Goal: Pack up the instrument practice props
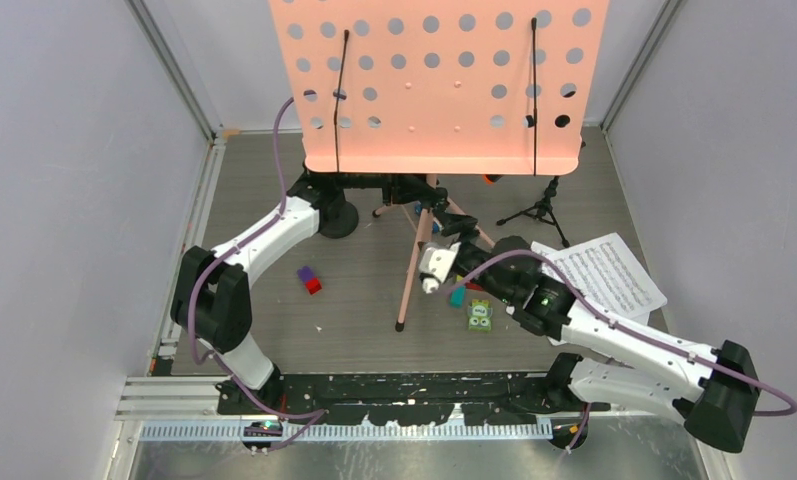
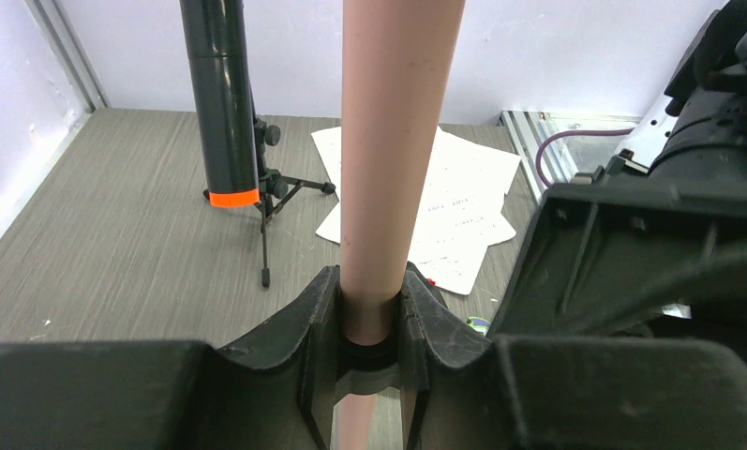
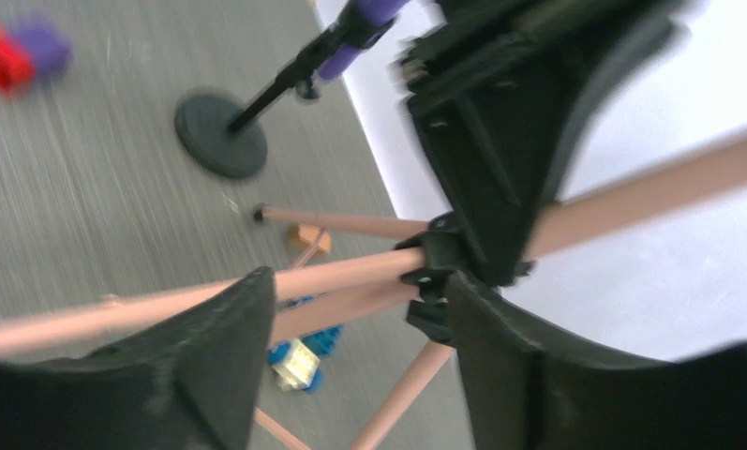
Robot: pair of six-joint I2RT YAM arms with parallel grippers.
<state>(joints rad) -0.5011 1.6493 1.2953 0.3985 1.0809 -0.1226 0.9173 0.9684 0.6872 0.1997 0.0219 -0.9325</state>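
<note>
The pink perforated sheet-music holder (image 1: 439, 80) stands at the back on its tripod legs (image 1: 410, 275). My left gripper (image 2: 371, 291) is shut on its pink pole (image 2: 393, 141), under the desk in the top view (image 1: 412, 188). My right gripper (image 3: 355, 286) is open, its jaws on either side of the pink legs just below the black hub (image 3: 433, 272); it also shows from above (image 1: 446, 236). The white note sheets (image 1: 604, 272) lie at the right. The black orange-tipped microphone (image 2: 224, 103) stands on a small tripod support (image 1: 540, 210). The purple-headed microphone (image 3: 360, 19) sits on a round-base support (image 3: 221, 141).
Purple and red bricks (image 1: 309, 280) lie left of the legs. A green toy (image 1: 479, 316) and a teal brick (image 1: 457, 296) lie by my right arm. A blue toy car (image 3: 299, 361) sits under the tripod legs. Walls close in on both sides.
</note>
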